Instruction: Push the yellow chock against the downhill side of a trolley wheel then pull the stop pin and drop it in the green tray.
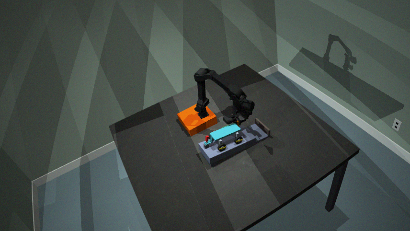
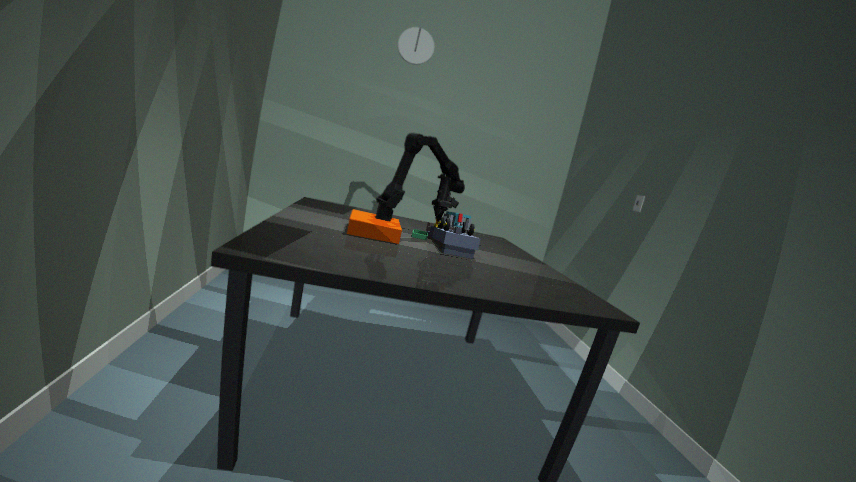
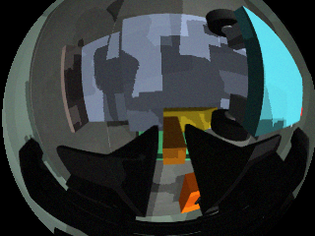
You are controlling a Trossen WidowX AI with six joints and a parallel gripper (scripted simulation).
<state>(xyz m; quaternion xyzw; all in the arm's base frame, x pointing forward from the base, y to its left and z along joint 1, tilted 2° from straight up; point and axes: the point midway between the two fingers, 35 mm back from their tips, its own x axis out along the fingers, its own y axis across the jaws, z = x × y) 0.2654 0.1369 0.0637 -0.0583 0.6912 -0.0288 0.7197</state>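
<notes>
The cyan trolley [image 1: 225, 132] [image 3: 281, 79] stands on the grey ramp [image 1: 229, 156] [image 2: 460, 241] [image 3: 145, 44]. The red-headed stop pin [image 1: 207, 138] [image 2: 460, 218] stands upright at its uphill end. The yellow chock [image 3: 197, 119] is on the ramp, on the downhill side of the near-base wheel [image 3: 230, 124]; they look touching or nearly so, and its base is mostly hidden. My gripper [image 1: 237, 121] [image 2: 439, 222] [image 3: 171, 129] is slightly open, with its fingers around the orange handle [image 3: 173, 140]; a thin gap shows on one side. The green tray [image 2: 419, 234] [image 3: 143, 139] is partly hidden behind a finger in the wrist view.
A brown end board [image 1: 262, 127] [image 3: 74, 88] stands across the ramp's downhill end. The orange block [image 1: 190, 121] [image 2: 374, 227] [image 3: 189, 194] under the arm's base stands beside the ramp, with the green tray between them. The trolley body rises close beside my fingers on the uphill side.
</notes>
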